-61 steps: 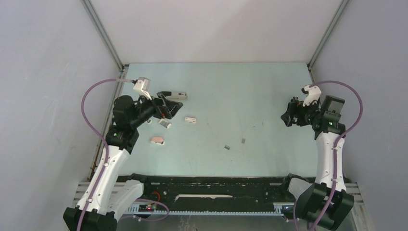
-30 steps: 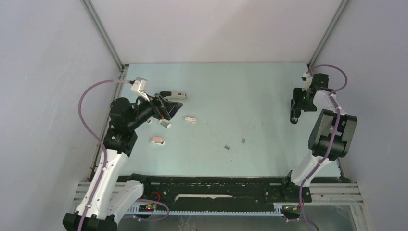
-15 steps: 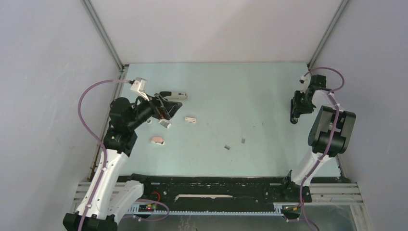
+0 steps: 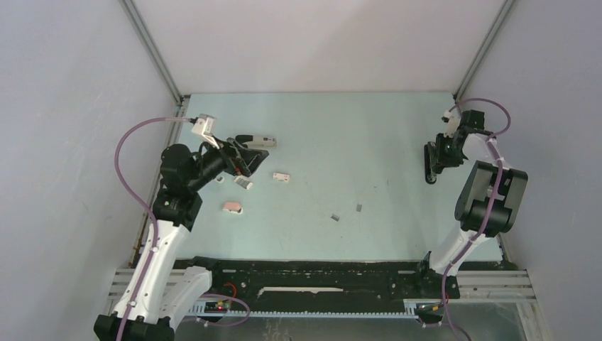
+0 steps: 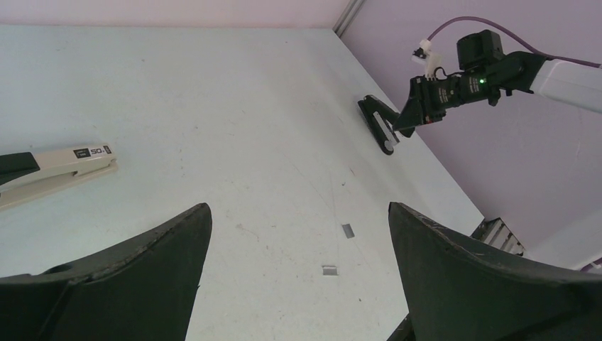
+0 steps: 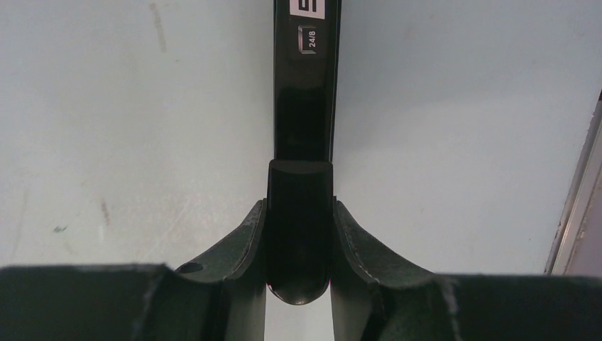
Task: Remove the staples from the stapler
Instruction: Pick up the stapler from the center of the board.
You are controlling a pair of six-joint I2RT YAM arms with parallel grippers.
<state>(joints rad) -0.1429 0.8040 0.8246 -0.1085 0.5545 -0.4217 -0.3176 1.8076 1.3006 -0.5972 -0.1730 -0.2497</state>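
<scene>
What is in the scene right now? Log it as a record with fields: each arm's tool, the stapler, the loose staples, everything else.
left tool: open, holding nothing
right tool: shut on the black stapler
black stapler: far right side, gripped at one end, label reads 24/8
loose staples: two small grey pieces, the second at, lying apart between the arms
cream stapler: lying flat near the left tool, not gripped
other items: small white box, pink piece

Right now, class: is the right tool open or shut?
Shut. In the right wrist view the right tool has both fingers pressed against the sides of a slim black stapler.
</scene>
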